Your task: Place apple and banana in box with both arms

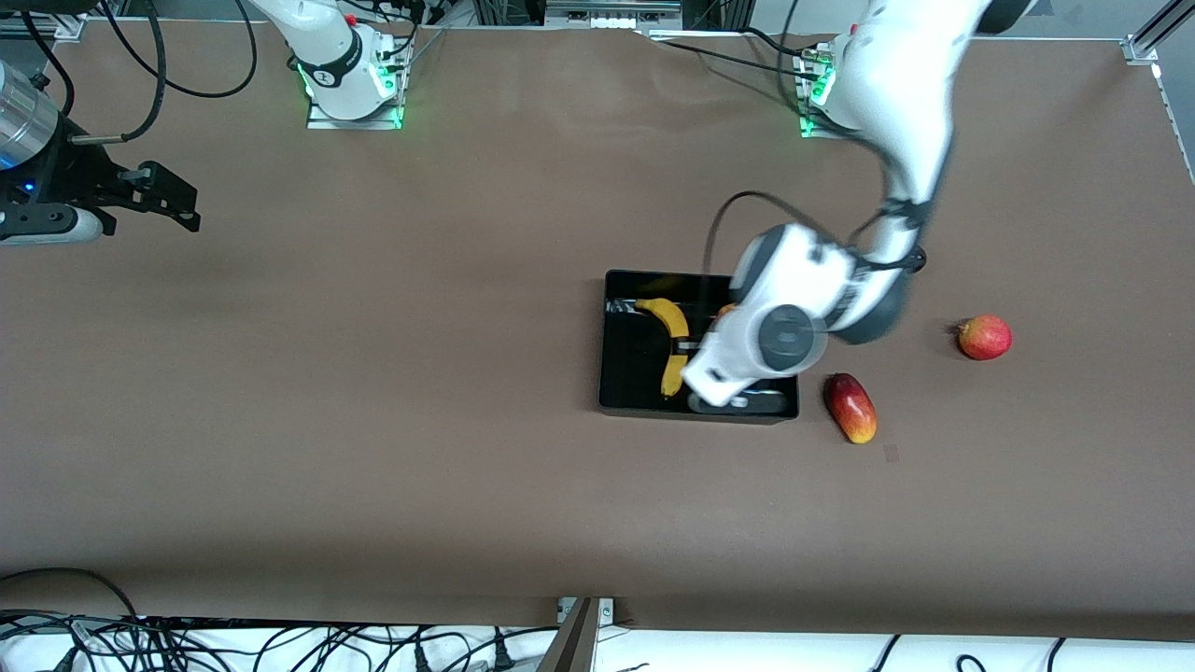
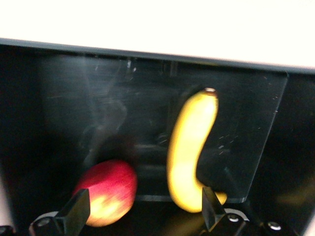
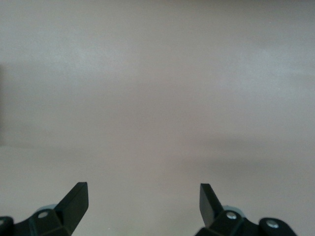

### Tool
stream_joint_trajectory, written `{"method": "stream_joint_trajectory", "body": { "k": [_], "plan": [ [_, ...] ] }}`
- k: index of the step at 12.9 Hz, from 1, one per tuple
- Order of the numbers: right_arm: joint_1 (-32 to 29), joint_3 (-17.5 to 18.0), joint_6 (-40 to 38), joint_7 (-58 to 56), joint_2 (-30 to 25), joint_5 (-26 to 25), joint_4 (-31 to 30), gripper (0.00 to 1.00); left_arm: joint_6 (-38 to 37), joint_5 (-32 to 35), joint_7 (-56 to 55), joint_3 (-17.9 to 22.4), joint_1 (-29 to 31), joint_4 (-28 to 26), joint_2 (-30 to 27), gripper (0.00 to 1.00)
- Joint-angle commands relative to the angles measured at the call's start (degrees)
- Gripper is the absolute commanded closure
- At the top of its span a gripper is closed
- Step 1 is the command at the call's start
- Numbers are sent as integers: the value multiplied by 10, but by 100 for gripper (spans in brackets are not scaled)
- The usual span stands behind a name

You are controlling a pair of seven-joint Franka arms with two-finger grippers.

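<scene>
We identify a robotics laboratory. Two white arms (image 1: 878, 140) are bolted to base plates (image 1: 355, 112) with green status lights on a brown-covered surface (image 1: 373, 420). We note aluminium framing (image 1: 1153, 37) and loose black cables (image 1: 280, 644) along its edges.

The black plastic box (image 1: 616, 373) sits flat on the tabletop, low-walled and glossy. Inside it lies the curved yellow banana (image 1: 672, 341), dark at the tips. The small red, yellow-streaked apple (image 2: 107, 191) rests beside the banana, apart from it.
</scene>
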Motion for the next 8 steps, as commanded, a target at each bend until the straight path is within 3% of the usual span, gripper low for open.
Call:
{"method": "stream_joint_trajectory", "body": {
  "k": [1,5,8],
  "plan": [
    [-4,2,-6,3,3,8,10,0,-91,40,15,-3,71,-19,-101,0],
    [-4,2,-6,3,3,8,10,0,-153,95,171,-1,140,-17,-194,0],
    [-4,2,-6,3,3,8,10,0,-160,104,229,-14,195,-58,-277,0]
  ]
}}
